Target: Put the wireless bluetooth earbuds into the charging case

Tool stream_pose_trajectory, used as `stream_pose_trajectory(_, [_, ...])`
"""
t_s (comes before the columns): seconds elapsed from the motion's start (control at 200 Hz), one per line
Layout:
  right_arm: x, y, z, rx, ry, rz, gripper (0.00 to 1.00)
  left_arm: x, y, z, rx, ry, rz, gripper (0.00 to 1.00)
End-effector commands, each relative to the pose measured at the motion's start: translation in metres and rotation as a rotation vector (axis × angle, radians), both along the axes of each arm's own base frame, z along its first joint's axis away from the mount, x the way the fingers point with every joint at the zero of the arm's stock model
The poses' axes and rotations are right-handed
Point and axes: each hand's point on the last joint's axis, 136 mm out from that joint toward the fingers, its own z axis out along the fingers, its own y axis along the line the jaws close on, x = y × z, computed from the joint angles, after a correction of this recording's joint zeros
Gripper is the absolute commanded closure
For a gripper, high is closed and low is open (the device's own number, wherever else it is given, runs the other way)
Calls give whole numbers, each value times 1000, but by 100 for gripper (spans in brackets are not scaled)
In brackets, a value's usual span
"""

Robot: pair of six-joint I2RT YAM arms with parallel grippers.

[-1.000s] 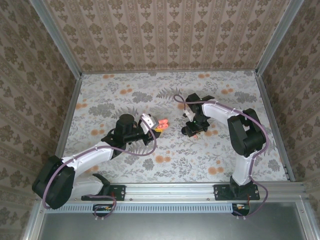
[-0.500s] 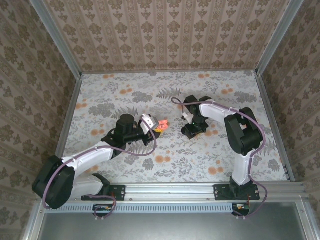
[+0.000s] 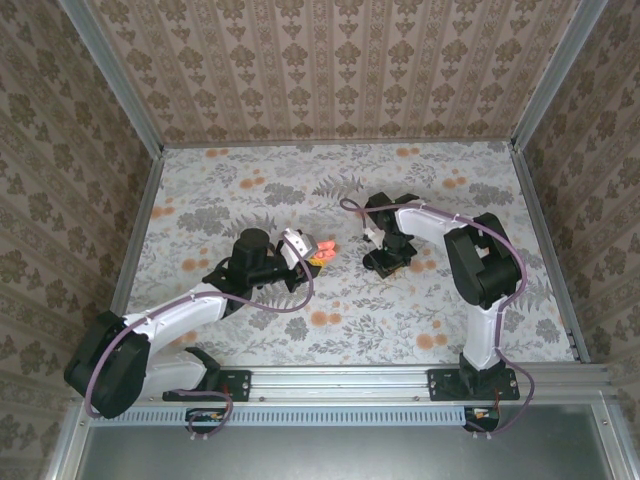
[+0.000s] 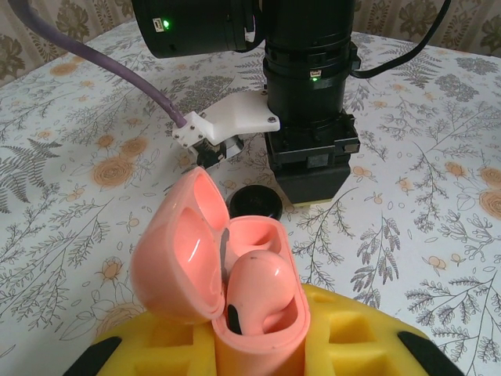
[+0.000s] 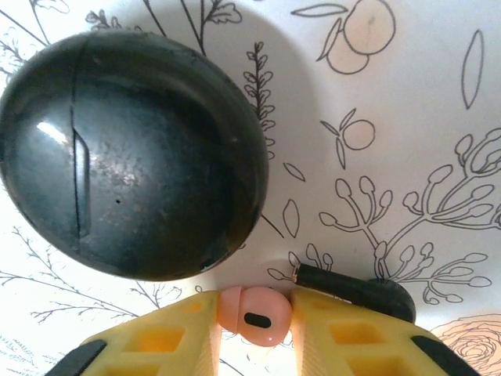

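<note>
- Charging case [image 4: 184,258]: one, salmon pink, held upright near the middle of the table [image 4: 438,196]. The left gripper [image 4: 258,348] is pinched on its lower body between two yellow pads. Its lid stands open, tipped to the left.
- Seated earbud [image 4: 262,282]: one, pink with a small black mark, lying in the near well of the open case.
- Black disc [image 4: 254,204]: one, round and glossy, flat on the table just beyond the case. It lies between the case and the right arm.
- Right gripper [image 5: 254,329]: pointed straight down at the table beside the disc. Its yellow pads are closed against a second earbud [image 5: 254,313], touching it on both sides.
- Black piece [image 5: 352,286]: one short dark bar against the outer pad; I cannot tell what it is.
- Count: two earbuds, one case, one disc.
</note>
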Motion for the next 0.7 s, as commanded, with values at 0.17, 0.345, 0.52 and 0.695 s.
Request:
stream_pose_trajectory(0.17, [-3,-2,1,-9,-28,-26,76,5,0,13,-11,-43,5,84])
stream_pose_trajectory(0.345, [0,4,16,62,-112,-101,77,4,-5,13,-42,-27,2,84])
stream_pose_trajectory(0.52, [6,27,41,281,-257,-240,77,6,-16,4,-59,2,-10,84])
stream_pose_trajectory(0.695, [9,44,66,466,-370,-325,78,11,-24,-14,-90,41,-4,85])
